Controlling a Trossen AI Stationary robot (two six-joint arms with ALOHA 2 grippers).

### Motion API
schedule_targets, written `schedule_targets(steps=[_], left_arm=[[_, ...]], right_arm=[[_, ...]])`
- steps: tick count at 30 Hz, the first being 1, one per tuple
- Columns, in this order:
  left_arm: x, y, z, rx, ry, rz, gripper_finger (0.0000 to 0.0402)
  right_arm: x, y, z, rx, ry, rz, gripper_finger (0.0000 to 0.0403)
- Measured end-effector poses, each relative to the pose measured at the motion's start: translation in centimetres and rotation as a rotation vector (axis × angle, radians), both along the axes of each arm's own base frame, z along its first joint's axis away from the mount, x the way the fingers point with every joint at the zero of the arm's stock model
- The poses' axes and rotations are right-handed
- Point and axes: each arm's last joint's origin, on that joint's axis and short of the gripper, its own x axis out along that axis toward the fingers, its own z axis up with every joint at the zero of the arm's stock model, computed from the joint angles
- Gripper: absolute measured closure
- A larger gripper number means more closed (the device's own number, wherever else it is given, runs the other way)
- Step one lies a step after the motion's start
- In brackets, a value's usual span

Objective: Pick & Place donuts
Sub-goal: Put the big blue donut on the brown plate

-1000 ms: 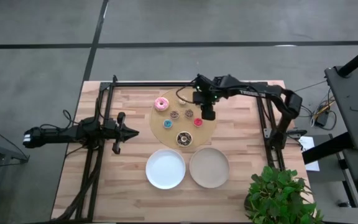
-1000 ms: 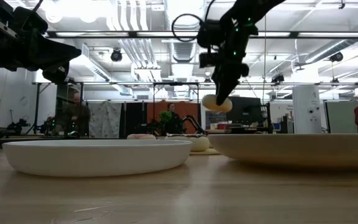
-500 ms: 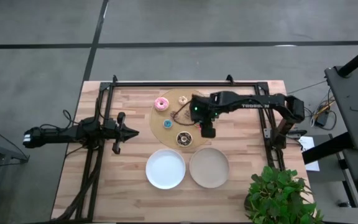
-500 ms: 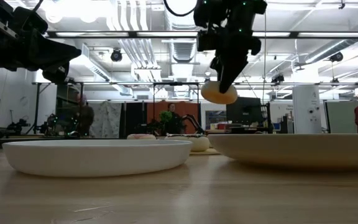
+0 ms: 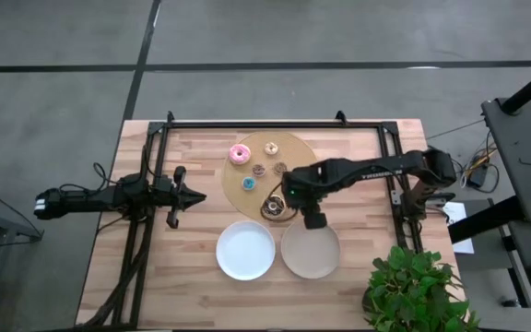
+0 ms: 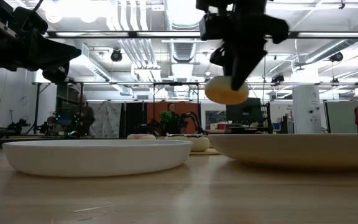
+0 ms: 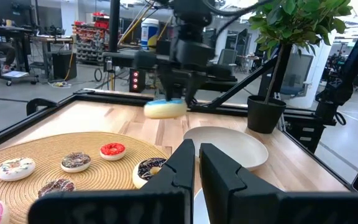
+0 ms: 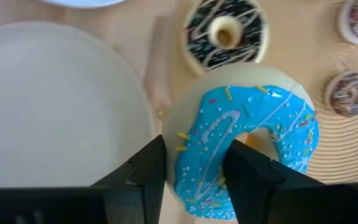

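My right gripper (image 5: 312, 219) hangs over the gap between the tan wooden board (image 5: 298, 148) and the right plate (image 5: 332, 266), shut on the light blue donut (image 8: 247, 149). That donut also shows in the low view (image 6: 227, 91) and the left wrist view (image 7: 165, 108). On the board lie the pink donut (image 5: 240, 154), the dark chocolate donut (image 5: 272, 207) and several tiny ones, among them the blue one (image 5: 248, 183) and the red one (image 7: 112, 149). My left gripper (image 5: 181, 195) waits shut at the table's left. My right gripper pinches one side of the light blue donut's ring (image 8: 204, 155) from above, pointing down. One finger (image 8: 145, 168) is on the outer rim, and the other (image 8: 253, 174) stands at the hole. The donut is lifted clear and hangs nearly level below the fingertips.
A white plate (image 5: 224, 263) sits left of the right plate, near the table's near edge. A dark frame rail (image 5: 247, 124) runs along the far side and down both sides. A potted plant (image 5: 404, 281) stands at the right near corner. People stand in the room beyond.
My right gripper has carried the light blue donut from over the board's middle toward the table's near edge, keeping about the same height. It now hangs by the right plate's far rim. It has stayed shut on the donut.
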Motion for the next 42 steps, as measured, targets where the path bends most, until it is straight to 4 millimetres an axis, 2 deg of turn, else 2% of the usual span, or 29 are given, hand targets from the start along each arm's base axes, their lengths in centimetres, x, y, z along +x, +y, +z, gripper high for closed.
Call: schedule_targets(steps=[11, 17, 21, 26, 42], left_arm=[[0.0, 0.0, 0.0, 0.000, 0.000, 0.000, 0.0402], [0.0, 0.0, 0.0, 0.000, 0.001, 0.000, 0.0402], [0.0, 0.0, 0.0, 0.000, 0.000, 0.000, 0.0402], [0.0, 0.0, 0.0, 0.000, 0.001, 0.000, 0.0402], [0.0, 0.0, 0.0, 0.000, 0.001, 0.000, 0.0402]], right_arm=[[-3.5, 4.9, -1.5, -0.006, -0.009, 0.186, 0.0277], [-5.2, 6.3, -2.9, -0.003, -0.021, 0.237, 0.0270], [-5.5, 6.6, -3.7, -0.002, -0.022, 0.250, 0.0266], [-5.5, 7.3, -3.9, 0.010, -0.048, 0.244, 0.0271], [-5.9, 11.3, -3.9, 0.044, -0.099, 0.322, 0.0280]])
